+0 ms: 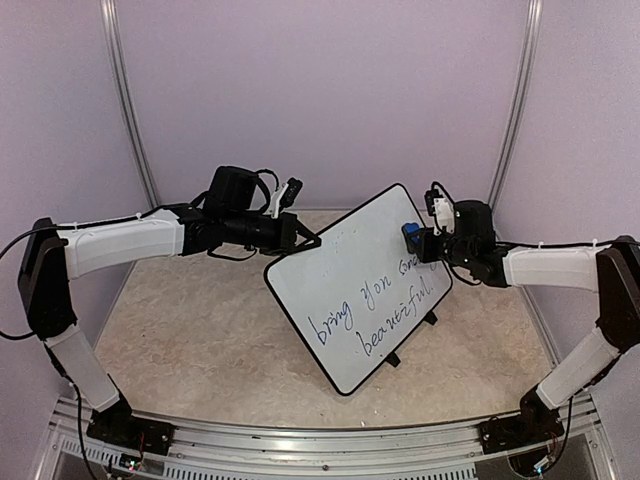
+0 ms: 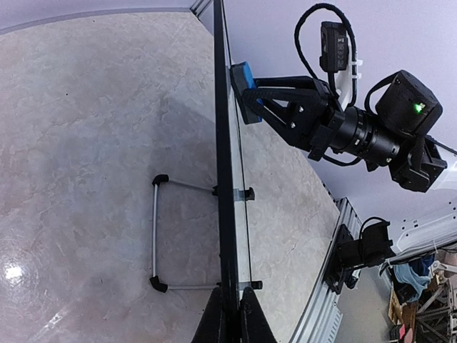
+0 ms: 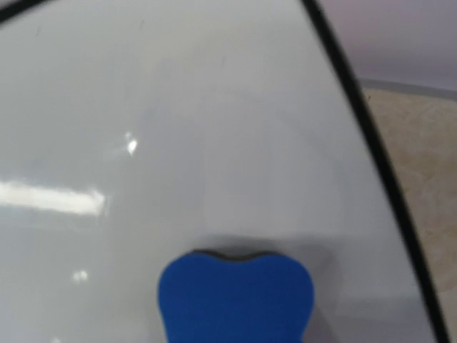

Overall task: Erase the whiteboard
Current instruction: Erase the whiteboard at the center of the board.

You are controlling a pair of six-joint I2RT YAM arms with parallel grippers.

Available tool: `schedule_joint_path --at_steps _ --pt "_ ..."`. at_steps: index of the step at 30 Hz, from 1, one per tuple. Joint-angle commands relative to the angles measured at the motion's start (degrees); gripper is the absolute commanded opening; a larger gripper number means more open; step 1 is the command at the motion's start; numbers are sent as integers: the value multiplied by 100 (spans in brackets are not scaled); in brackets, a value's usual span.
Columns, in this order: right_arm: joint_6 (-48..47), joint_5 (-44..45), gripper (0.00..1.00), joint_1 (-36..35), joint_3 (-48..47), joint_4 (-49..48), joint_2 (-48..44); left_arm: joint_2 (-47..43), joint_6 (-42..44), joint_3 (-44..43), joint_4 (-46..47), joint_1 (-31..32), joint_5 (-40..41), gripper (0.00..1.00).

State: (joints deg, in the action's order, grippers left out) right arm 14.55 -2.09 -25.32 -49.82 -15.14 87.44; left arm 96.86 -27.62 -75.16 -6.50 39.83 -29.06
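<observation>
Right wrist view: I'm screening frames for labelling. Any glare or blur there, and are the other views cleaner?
Right wrist view: a glare streak and specks on the whiteboard at left; the blue eraser is soft, out of focus. Left wrist view: sharp, one glare spot on the table at lower left. Top external view: even light, writing legible.

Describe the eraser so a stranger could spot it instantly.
Find the large tilted whiteboard in the middle of the scene, with handwriting across it. Follow its upper right edge to where the right end effector meets the face. The small blue eraser pinched there is the only solid blue block touching the white surface.
</observation>
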Motion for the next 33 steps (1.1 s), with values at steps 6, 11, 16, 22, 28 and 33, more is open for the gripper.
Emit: schedule_joint_path --at_steps 6,11,16,22,28,33 --pt "89 44 26 -316 885 397 -210 -202 590 -17 237 288 -832 0" --pt "83 -66 26 -316 852 422 -342 -194 591 -12 228 305 -800 0" --pt "144 -69 26 -357 1051 480 -483 -217 608 -17 213 306 -777 0" --pt "205 -154 26 -453 1465 363 -817 -224 604 -18 211 306 -805 0" --pt "143 -214 26 -544 1702 120 -1285 -189 591 -17 220 306 -796 0" --pt "-4 269 26 -544 1362 445 -1216 -159 573 -17 233 306 -811 0"
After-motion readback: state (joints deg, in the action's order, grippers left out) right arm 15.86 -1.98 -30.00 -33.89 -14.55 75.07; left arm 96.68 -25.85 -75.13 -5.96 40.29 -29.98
